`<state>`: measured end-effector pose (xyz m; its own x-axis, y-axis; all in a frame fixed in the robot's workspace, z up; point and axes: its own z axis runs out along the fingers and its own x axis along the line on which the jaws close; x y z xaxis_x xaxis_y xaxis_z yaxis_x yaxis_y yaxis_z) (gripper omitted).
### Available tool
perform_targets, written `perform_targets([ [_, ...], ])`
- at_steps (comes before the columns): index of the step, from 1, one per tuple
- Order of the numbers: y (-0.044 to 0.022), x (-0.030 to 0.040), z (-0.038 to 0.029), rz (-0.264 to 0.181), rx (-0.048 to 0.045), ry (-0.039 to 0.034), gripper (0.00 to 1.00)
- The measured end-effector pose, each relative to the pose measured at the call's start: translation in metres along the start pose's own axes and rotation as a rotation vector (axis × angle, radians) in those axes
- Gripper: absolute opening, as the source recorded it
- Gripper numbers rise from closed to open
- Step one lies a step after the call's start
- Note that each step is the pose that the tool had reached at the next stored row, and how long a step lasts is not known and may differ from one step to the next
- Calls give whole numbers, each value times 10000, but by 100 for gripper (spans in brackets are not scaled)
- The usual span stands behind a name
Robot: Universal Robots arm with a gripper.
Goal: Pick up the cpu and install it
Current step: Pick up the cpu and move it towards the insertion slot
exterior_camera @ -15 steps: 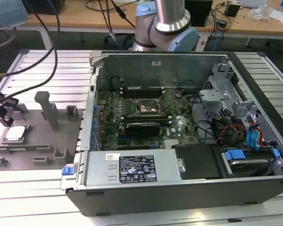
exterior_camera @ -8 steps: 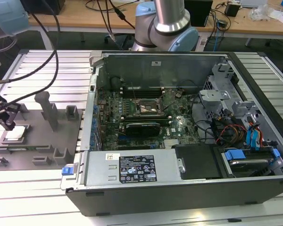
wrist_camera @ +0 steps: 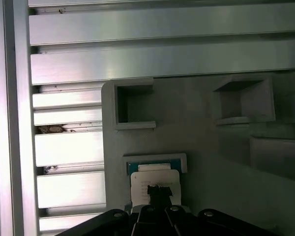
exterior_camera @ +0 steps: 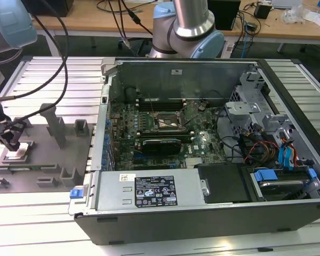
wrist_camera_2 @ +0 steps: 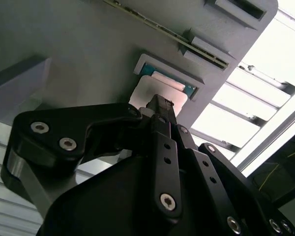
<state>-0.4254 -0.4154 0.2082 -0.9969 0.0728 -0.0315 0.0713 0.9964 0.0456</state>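
The cpu (exterior_camera: 21, 151) is a small pale square lying in a recess of the grey plastic fixture (exterior_camera: 42, 160) at the exterior view's left. My gripper (exterior_camera: 9, 140) hangs right over it, its dark fingers drawn together and shut. In both wrist views the joined tips (wrist_camera_2: 160, 105) (wrist_camera: 159, 192) sit against the pale top of the cpu (wrist_camera_2: 150, 93) (wrist_camera: 150, 179), whose teal edge shows beside it. The motherboard's dark socket frame (exterior_camera: 169, 121) lies inside the open computer case (exterior_camera: 218, 213), far from the gripper.
Grey posts and blocks (exterior_camera: 56, 128) stand on the fixture close to the gripper. Black cables (exterior_camera: 64, 48) trail from the arm. A second arm's base (exterior_camera: 189, 32) stands behind the case. Slotted aluminium table (exterior_camera: 48, 74) surrounds everything.
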Motion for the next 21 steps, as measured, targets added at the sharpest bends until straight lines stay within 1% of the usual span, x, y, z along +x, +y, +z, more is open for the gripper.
perform_targets([
  [5,0,0,4,0,0,-1,11],
  [8,0,0,7,0,-1,-1,29],
  [9,0,0,7,0,-1,0,29],
  [10,0,0,8,0,-1,-1,36],
  [11,0,0,9,0,-1,-1,36],
  [13,0,0,10,0,-1,0,48],
  [14,0,0,11,0,-1,0,48],
  [15,0,0,12,0,0,0,55],
  [21,-1,1,26,0,-1,0,55],
])
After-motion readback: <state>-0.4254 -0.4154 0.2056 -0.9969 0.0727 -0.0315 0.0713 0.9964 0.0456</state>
